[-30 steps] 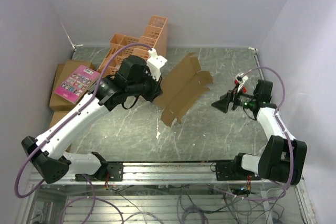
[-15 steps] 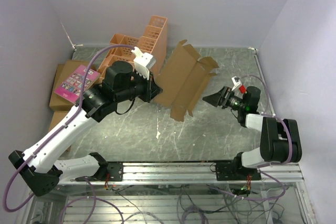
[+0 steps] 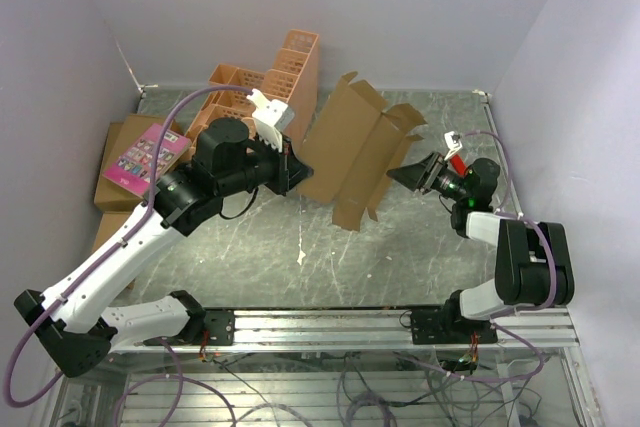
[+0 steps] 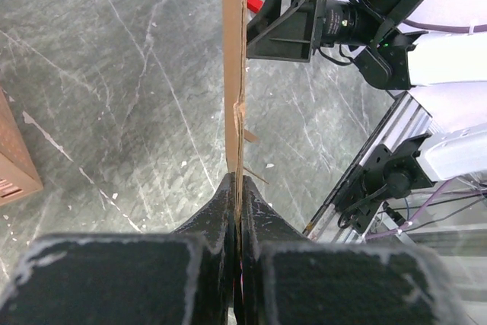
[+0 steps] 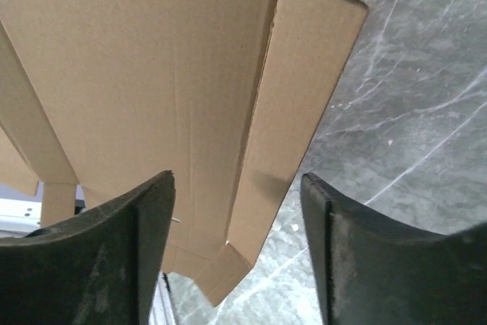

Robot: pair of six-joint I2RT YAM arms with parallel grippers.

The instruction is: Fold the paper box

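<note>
Cardboard sheet = the paper box (image 3: 350, 152), not folded yet. It is raised on edge over the back-middle of the table (image 3: 420, 247) and leans. I cannot tell whether its lower corner rests on the surface.

The left gripper (image 4: 237, 188) is clamped shut on the sheet's left edge. The left wrist view shows the board edge-on, squeezed between both fingers and running straight away from the camera. Likely reason: a pinch on one edge stands the sheet up and turns its face to the other arm.

The right gripper (image 3: 400, 175) has its jaws spread wide with nothing between them, tips aimed at the sheet's right side, just beside it. The right wrist view frames a long side flap and its crease between the two fingers (image 5: 129, 249). It looks lined up to take or press that flap along the crease. Contact unclear.

Progress: early, no walls up, flaps nearly flat.

Risk: the one-edge pinch may let the sheet swing when pushed.

The orange crate (image 3: 270, 82) and the pink book (image 3: 145, 159) on closed cartons (image 3: 112, 192) sit well apart on the left and are not involved.
</note>
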